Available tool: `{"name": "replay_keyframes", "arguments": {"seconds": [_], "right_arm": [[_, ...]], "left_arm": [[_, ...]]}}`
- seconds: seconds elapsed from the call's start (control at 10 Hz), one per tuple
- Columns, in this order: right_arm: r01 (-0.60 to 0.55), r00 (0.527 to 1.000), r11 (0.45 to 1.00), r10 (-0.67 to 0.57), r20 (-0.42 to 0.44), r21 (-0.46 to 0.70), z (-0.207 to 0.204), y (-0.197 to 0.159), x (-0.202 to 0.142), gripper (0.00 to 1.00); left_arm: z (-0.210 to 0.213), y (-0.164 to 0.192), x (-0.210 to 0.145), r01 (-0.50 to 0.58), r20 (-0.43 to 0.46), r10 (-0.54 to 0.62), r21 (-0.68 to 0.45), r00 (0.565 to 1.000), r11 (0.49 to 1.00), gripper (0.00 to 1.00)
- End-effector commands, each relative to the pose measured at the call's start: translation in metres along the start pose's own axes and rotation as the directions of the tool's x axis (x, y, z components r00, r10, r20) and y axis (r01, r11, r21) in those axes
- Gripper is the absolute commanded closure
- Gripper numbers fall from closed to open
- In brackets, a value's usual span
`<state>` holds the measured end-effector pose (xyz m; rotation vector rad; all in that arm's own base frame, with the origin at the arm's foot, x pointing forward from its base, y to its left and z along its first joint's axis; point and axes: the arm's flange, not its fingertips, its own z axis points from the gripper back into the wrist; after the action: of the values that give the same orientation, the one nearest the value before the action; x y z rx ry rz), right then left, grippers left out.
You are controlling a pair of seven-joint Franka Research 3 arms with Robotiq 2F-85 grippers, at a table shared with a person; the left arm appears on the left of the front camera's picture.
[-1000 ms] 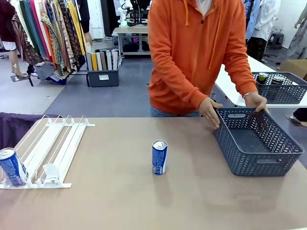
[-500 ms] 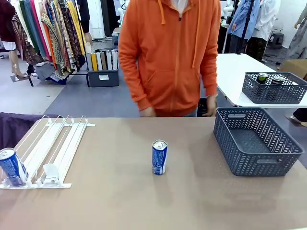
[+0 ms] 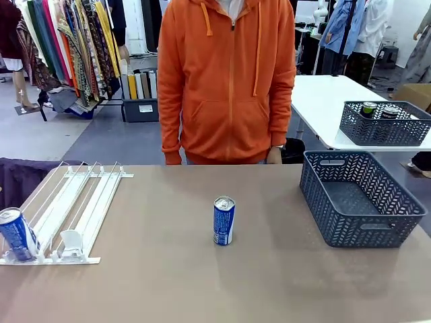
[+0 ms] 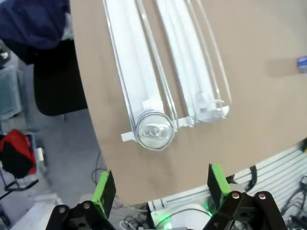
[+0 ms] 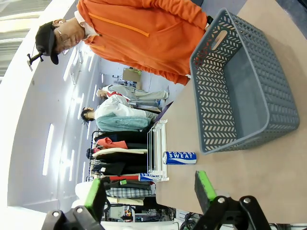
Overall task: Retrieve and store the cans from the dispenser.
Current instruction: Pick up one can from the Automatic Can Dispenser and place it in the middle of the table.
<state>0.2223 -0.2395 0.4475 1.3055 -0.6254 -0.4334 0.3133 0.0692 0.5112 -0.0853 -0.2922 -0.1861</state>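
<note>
Leftmost, white dispenser, one blue can parked at its near end, in the outermost lane. Over that end, left gripper, jaws spread wide, empty. Right of the dispenser, a blue Pocari Sweat can upright on the table. Far right of the dispenser, grey lattice basket, just released by the person, now standing back with hands withdrawn. Right gripper also wide, holding nothing. Probable meaning: basket set down, storing ready to begin.

Person in orange hoodie, clothes rack
</note>
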Motion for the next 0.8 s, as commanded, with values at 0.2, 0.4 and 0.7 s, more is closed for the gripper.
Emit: {"name": "replay_keyframes", "arguments": {"seconds": [0.2,0.4,0.7], "right_arm": [[-0.01,1.0,1.0,0.01,-0.001,0.008,0.002,0.002,0.0,0.0],[-0.01,1.0,1.0,0.01,-0.001,0.008,0.002,0.002,0.0,0.0],[-0.01,1.0,1.0,0.01,-0.001,0.008,0.002,0.002,0.0,0.0]], "left_arm": [[-0.049,-0.007,0.003,-0.048,-0.008,0.048,0.016,0.999,0.999,0.0],[-0.075,-0.009,0.006,-0.053,-0.027,0.053,-0.005,0.998,0.999,0.0],[-0.101,-0.015,0.007,-0.063,-0.134,0.058,-0.033,0.989,0.997,0.0]]}}
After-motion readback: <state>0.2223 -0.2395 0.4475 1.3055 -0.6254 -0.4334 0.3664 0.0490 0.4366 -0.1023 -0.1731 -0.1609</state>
